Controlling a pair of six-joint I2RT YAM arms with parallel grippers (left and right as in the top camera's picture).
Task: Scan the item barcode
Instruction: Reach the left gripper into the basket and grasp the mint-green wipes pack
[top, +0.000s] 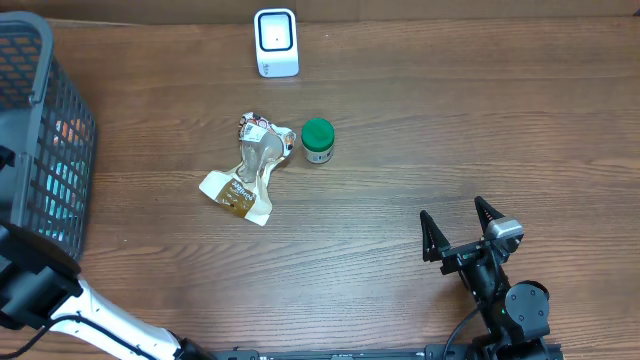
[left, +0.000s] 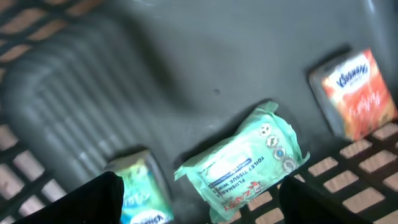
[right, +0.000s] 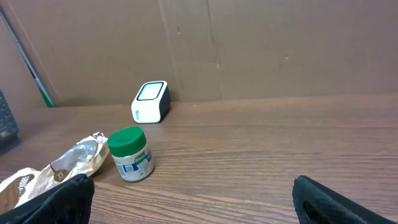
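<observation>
The left pincer (left: 200, 190) hung inside the dark plastic basket (top: 70, 120) at the table's (top: 450, 120) left edge. Its fingers (left: 93, 199) were spread wide, one at each lower corner of the left wrist view. Between them lay a pale green wipes pack (left: 242, 163), flat on the basket floor and turned at a slant, with its printed label facing up. Whether either finger touched the pack could not be told (the picture was blurred), and nothing looked gripped. A second green packet (left: 140, 193) lay just beside the left-hand finger. An orange tissue pack (left: 356, 93) rested against the lattice wall on the far right, apart from the wipes.

Out on the table, the white scanner (top: 276, 42) stood near the far edge. In front of it, near the middle, sat a small jar with a green lid (top: 318, 141), upright. A crumpled snack wrapper (top: 250, 165) lay just beside the jar on its left.

The right pincer (top: 458, 228) was over bare wood near the front right, well apart from the jar and wrapper. Its jaws were as wide as could be seen, and it held nothing.
</observation>
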